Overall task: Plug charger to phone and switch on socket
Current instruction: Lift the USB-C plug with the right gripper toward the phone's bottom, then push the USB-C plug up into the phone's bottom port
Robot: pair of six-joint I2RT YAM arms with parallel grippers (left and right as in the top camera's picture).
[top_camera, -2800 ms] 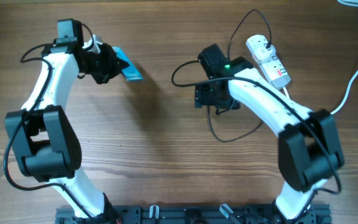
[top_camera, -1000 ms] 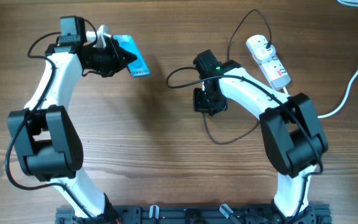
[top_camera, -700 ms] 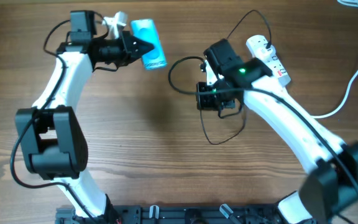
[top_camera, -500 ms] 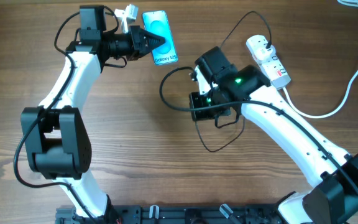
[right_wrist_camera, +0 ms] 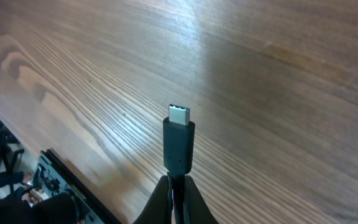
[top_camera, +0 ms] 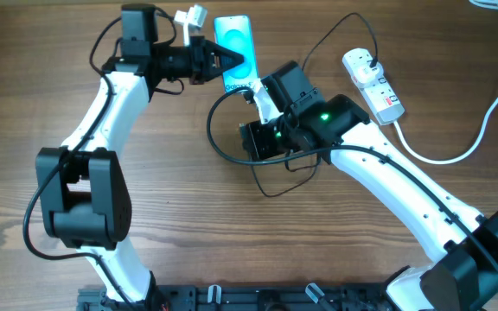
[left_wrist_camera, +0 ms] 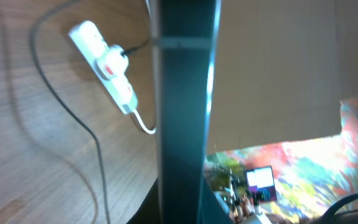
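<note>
The phone (top_camera: 235, 45), cyan screen up, is lifted at the back centre with my left gripper (top_camera: 228, 60) shut on its left edge. In the left wrist view the phone (left_wrist_camera: 182, 112) shows edge-on as a dark teal bar, hiding the fingers. My right gripper (top_camera: 262, 140) is just below the phone, shut on the charger, a thin black cable (top_camera: 219, 138). Its plug tip (right_wrist_camera: 179, 138) sticks out beyond the closed fingers (right_wrist_camera: 166, 198), above the table. The cable runs to a white adapter on the socket (top_camera: 374, 85), also seen as the socket (left_wrist_camera: 104, 65).
A thick white cord (top_camera: 482, 121) runs from the socket to the table's back right edge. Loops of black cable (top_camera: 275, 186) lie under the right arm. The arms' black base rail (top_camera: 258, 298) lines the front edge.
My left arm has carried the phone rightward and toward the back, turning it lengthwise. My right arm has swung left with the plug, ending just below the phone.
</note>
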